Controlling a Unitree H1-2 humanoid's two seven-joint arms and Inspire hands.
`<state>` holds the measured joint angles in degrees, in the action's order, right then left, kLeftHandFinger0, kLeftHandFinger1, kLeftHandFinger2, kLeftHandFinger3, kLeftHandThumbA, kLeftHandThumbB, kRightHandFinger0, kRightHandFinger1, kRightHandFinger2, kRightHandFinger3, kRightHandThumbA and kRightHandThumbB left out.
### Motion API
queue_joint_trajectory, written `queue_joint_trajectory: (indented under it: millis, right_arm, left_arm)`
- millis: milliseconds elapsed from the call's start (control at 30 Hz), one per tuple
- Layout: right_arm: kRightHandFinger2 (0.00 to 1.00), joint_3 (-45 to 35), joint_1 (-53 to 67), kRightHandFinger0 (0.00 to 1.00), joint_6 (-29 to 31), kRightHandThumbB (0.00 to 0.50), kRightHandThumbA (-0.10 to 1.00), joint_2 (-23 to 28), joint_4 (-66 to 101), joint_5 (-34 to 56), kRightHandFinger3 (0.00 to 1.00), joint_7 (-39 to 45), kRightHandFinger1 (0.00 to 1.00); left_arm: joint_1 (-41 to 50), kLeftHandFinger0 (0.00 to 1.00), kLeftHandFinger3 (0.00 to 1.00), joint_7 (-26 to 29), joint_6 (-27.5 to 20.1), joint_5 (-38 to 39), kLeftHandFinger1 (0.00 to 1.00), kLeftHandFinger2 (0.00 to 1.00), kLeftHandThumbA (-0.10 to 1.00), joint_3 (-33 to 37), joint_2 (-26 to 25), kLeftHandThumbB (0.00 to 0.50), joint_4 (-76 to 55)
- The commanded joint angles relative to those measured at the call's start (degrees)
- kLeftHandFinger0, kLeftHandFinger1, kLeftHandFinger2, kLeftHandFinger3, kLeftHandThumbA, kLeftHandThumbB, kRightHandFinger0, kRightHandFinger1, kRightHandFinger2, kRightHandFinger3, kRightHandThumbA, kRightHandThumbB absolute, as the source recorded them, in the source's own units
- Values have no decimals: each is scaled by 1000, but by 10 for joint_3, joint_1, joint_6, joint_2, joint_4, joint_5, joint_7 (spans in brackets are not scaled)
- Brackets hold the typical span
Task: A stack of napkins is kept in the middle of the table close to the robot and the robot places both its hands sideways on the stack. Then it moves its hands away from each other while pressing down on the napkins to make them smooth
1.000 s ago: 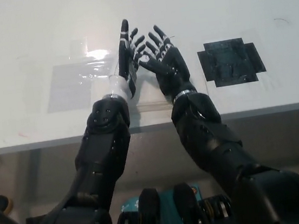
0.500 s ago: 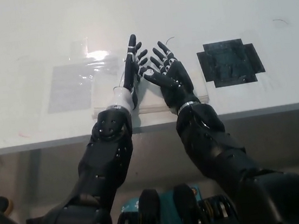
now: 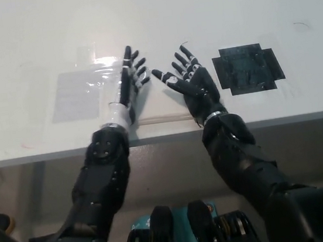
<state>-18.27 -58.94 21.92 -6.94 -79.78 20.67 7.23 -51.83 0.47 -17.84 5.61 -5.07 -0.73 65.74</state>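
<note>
White table (image 3: pixel 207 9), napkins (image 3: pixel 162 106) between spread fingers (image 3: pixel 185 65)

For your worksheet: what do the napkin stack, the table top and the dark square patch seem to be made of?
Napkin stack: probably paper, matte white, thin layered edge at the front.
Table: smooth white laminate or painted board, slightly glossy, with a glare spot.
Dark patch: looks like black tape strips; uncertain.

1. A white table (image 3: pixel 15 32) filled the upper half of the view, its front edge running straight across at about mid-height.
2. A bright glare of light (image 3: pixel 104 60) sat on the tabletop toward 11 o'clock.
3. A black cross-shaped patch (image 3: pixel 248 69) lay flat on the table toward 2 o'clock.
4. A pale grey rectangular patch (image 3: pixel 76 95) lay toward 10 o'clock.
5. Below the table edge, the floor (image 3: pixel 168 173) showed dim and greyish.
</note>
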Motion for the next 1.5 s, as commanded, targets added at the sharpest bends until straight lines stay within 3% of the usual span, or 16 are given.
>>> queue_joint_trajectory:
  millis: [0,500,633,700,800,900,967,1000,1100,1133,1200,1267,1367,1467]
  right_arm:
    - [1000,-12,18,1000,6,273,1000,31,2,9,1000,0,1000]
    - [1000,-29,27,1000,12,261,1000,81,2,15,1000,20,1000]
    - [1000,-31,24,1000,18,265,1000,87,6,15,1000,19,1000]
    - [1000,-32,21,1000,25,264,1000,91,16,16,1000,30,1000]
    - [1000,-27,25,1000,42,233,1000,91,44,11,1000,36,1000]
    - [1000,-11,53,1000,47,223,1000,88,144,4,1000,57,1000]
    - [1000,6,84,1000,50,200,1000,85,228,-10,1000,65,1000]
    - [1000,17,112,1000,34,247,1000,78,309,-15,1000,53,1000]
    - [1000,48,184,1000,-21,275,1000,71,506,-42,1000,35,1000]
    - [1000,61,216,1000,-38,269,1000,68,587,-57,1000,31,1000]
    - [1000,80,268,1000,-60,306,1000,65,688,-74,1000,30,1000]
    - [1000,91,302,1000,-56,309,1000,60,739,-84,1000,34,1000]
    - [1000,113,371,1000,-49,269,1000,47,828,-106,1000,40,1000]
    - [1000,133,412,1000,-38,319,1000,40,882,-120,1000,50,1000]
  left_arm:
    - [10,1000,1000,-7,5,15,1000,1000,1000,-18,-37,377,-4]
    - [-4,1000,1000,-52,-5,45,1000,1000,1000,-59,-92,306,43]
    - [-1,1000,1000,-62,-9,42,1000,1000,1000,-57,-105,308,30]
    - [2,1000,1000,-69,-8,41,1000,1000,1000,-55,-109,353,12]
    - [16,1000,1000,-84,-11,43,1000,1000,1000,-53,-111,357,-19]
    - [61,1000,1000,-91,10,37,1000,1000,1000,-40,-107,328,-141]
    - [92,1000,1000,-86,28,17,1000,1000,1000,-25,-108,335,-218]
    - [121,1000,1000,-92,51,18,1000,1000,1000,-18,-106,344,-288]
    - [176,1000,1000,-95,75,2,1000,1000,1000,2,-104,297,-417]
    - [201,1000,1000,-103,87,5,1000,1000,1000,10,-104,293,-471]
    - [243,1000,1000,-111,110,11,1000,1000,1000,22,-102,296,-550]
    - [276,1000,1000,-108,127,2,1000,1000,1000,33,-100,304,-607]
    - [338,1000,1000,-112,129,-5,1000,1000,1000,54,-97,305,-697]
    - [387,1000,1000,-121,118,6,1000,1000,1000,67,-101,316,-771]
